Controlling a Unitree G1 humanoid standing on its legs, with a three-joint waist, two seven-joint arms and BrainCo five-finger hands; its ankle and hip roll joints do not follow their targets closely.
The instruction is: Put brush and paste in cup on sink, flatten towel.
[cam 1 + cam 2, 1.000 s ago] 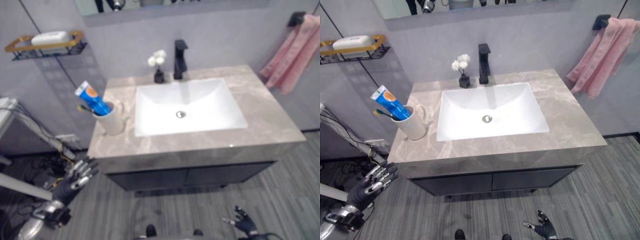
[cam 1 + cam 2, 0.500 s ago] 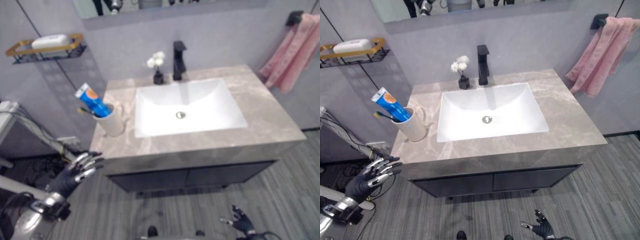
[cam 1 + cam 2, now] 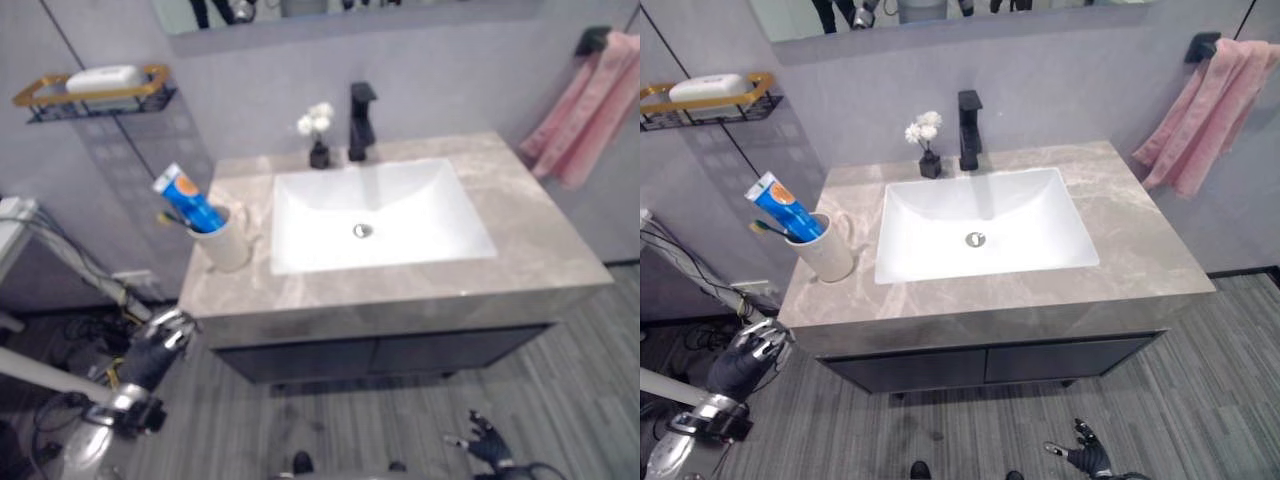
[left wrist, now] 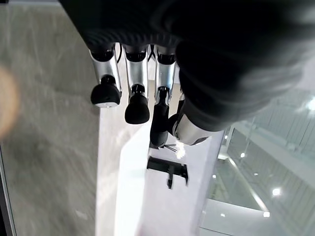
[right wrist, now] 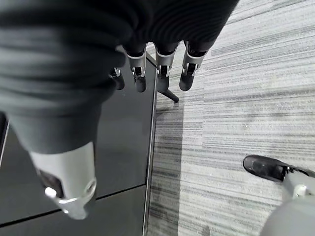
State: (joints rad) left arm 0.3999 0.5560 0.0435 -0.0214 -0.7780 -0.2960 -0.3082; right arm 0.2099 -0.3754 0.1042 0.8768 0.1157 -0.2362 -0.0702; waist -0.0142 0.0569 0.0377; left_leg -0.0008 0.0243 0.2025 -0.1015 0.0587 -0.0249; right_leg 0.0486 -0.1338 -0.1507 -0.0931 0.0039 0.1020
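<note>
**Hands low and empty, brush and paste in cup**

Left hand (image 3: 748, 358) below worktop (image 3: 1140, 260) edge, fingers curled shut, holding nothing. Right hand (image 3: 1083, 459) down near floor, fingers spread, empty. On worktop left of sink (image 3: 985, 225): cup (image 3: 828, 252) with paste (image 3: 782, 206) and brush (image 3: 768, 229) inside. Pink towel (image 3: 1200, 115) bunched on wall hook, far right.

One cup (image 3: 827, 251), one toothpaste tube (image 3: 781, 206), one toothbrush (image 3: 768, 228), one pink towel (image 3: 1193, 112), one tap (image 3: 969, 130), one flower vase (image 3: 927, 144), one wall shelf (image 3: 708, 101).
</note>
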